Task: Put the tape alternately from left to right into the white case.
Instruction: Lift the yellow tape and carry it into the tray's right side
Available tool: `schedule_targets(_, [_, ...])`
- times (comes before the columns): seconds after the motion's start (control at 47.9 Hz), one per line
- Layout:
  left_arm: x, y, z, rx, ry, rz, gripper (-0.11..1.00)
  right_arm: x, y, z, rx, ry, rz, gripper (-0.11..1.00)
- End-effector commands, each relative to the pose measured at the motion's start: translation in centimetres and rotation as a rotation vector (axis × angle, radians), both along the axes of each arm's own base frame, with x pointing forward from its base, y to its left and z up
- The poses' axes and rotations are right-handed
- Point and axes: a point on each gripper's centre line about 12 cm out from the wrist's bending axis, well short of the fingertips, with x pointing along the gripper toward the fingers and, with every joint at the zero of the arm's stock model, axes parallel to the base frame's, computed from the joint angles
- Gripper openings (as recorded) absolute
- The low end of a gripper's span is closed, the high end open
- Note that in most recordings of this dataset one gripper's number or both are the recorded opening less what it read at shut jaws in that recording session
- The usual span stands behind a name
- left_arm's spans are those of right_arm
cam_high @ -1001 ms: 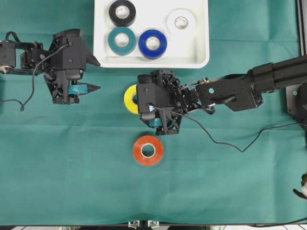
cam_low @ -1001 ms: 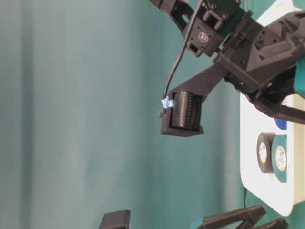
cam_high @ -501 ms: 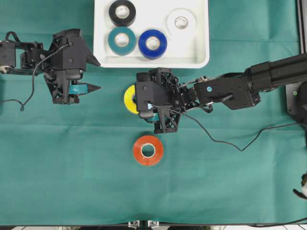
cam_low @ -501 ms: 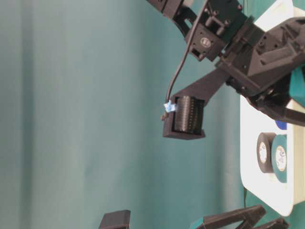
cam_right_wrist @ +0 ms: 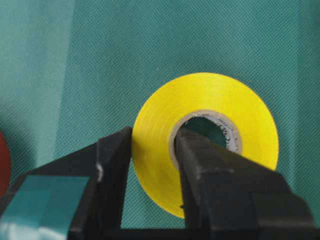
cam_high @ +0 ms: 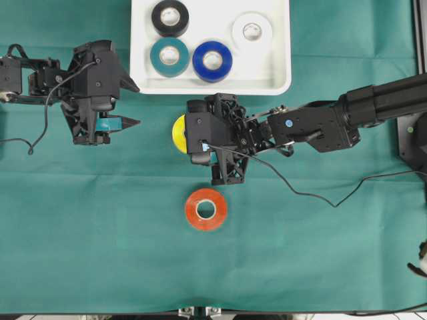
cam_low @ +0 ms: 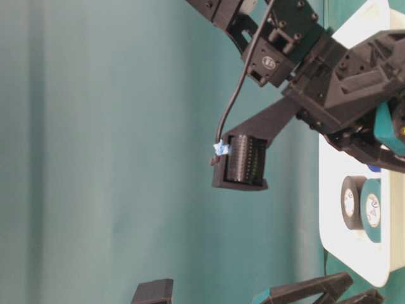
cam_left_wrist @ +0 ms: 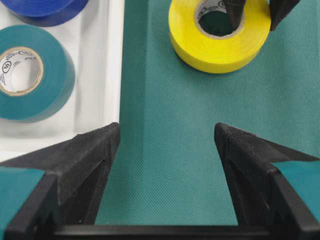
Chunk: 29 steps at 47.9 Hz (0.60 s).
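Tool, right (cam_right_wrist: 152, 165): closed on the yellow roll of tape with pale cardboard core (cam_right_wrist: 206, 132); one finger stands inside the core hole, the other against the outer wall, with the band of tape pinched between them.
Tool, left (cam_left_wrist: 165, 145): jaws wide apart, holding nothing, hovering over bare cloth just beside the case's near rim.
Step in hand: grasp of the yellow roll looks complete; judged to be the pick-up for the fifth roll of six.
Next move calls for: a lift clear of the cloth, a carry toward the far side over the raised rim, and a release on a bare patch of the case floor, probably the right part near the white roll.
Yellow roll, place: flat on the green cloth-covered desk (cam_high: 100, 240), near the middle, just short of the case; mostly hidden under the right arm in the overhead view.
Yellow roll, look: glossy, smooth, evenly wound, core lined with printed paper.
White shallow plastic case with rounded corners (cam_high: 280, 85): far centre; holds the black roll (cam_high: 169, 17), teal roll (cam_high: 169, 57), blue roll (cam_high: 212, 61) and white roll (cam_high: 252, 30), all lying flat.
Red-orange roll (cam_high: 205, 209): flat on the cloth, nearer than the yellow one, untouched.
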Motion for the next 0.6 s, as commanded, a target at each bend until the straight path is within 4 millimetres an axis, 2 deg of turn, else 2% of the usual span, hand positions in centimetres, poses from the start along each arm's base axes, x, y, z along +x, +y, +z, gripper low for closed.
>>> schedule_targets(0.0, [-0.2,-0.1,0.4,0.002,-0.015,-0.003,0.92,0.5,0.0,2.3,0.003,-0.058,0.002,0.28])
schedule_targets(0.396, [-0.2,-0.1,0.4,0.002,-0.015,-0.003,0.92,-0.7,-0.4,5.9,-0.014,-0.075,-0.027,0.28])
schedule_targets(0.584, [-0.2,-0.1,0.4,0.002,-0.015,-0.003,0.92,-1.0,-0.6,6.5,-0.022,-0.065,-0.036,0.28])
